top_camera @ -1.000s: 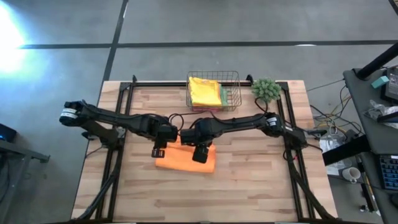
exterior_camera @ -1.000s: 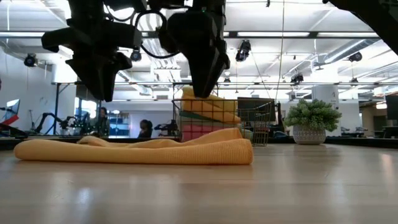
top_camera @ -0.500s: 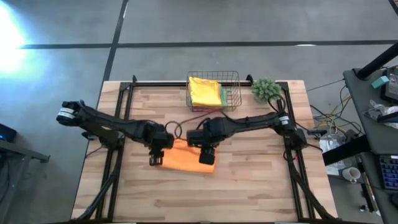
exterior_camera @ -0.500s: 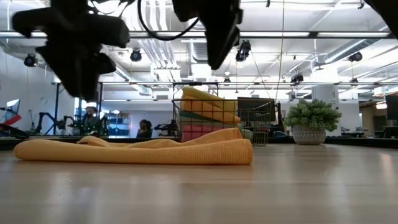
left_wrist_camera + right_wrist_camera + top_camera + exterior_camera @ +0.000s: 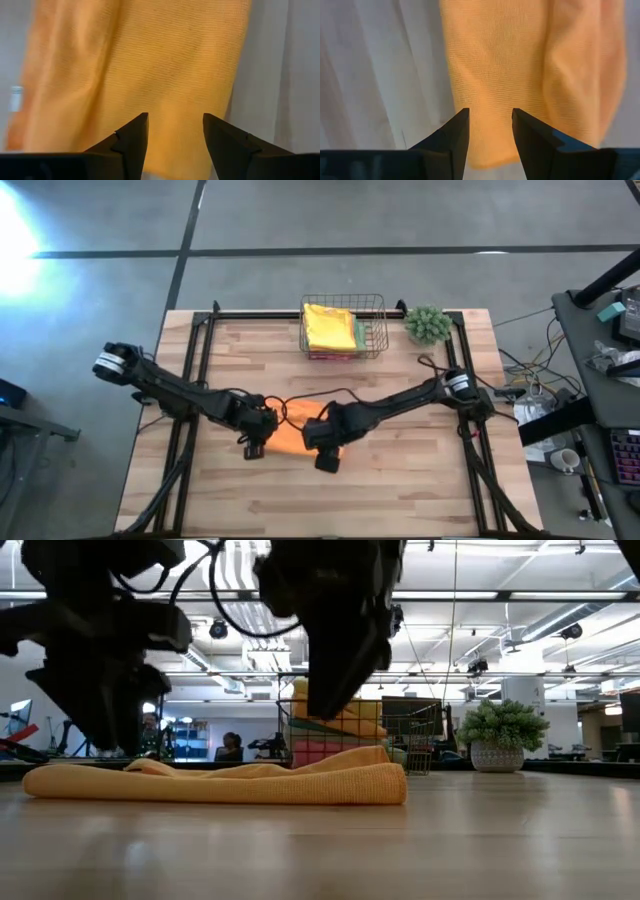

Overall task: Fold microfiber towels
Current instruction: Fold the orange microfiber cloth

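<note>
Nearest the lower edge of the high view, bare planks of the wooden table (image 5: 400, 490) are seen. Just above them, at the centre of the frame, an orange towel (image 5: 295, 437) is laid flat, folded into a band. The left end effector (image 5: 252, 450) is poised at the towel's lower left corner, and its two fingers (image 5: 131, 141) are held parted over the cloth, with nothing gripped between them. The right end effector (image 5: 327, 461) is placed at the towel's lower right corner; its fingers (image 5: 451, 138) are likewise spread apart above the orange edge, and no cloth is clasped.

In the low view the towel (image 5: 220, 783) is shown as a low roll across the left and middle of the frame.

Farther off, at the upper centre of the high view, a wire basket (image 5: 376, 330) is set, and a yellow towel (image 5: 328, 326) is stacked on folded ones inside it. Beside the basket, to its right, a small green plant (image 5: 427, 323) is stood.
</note>
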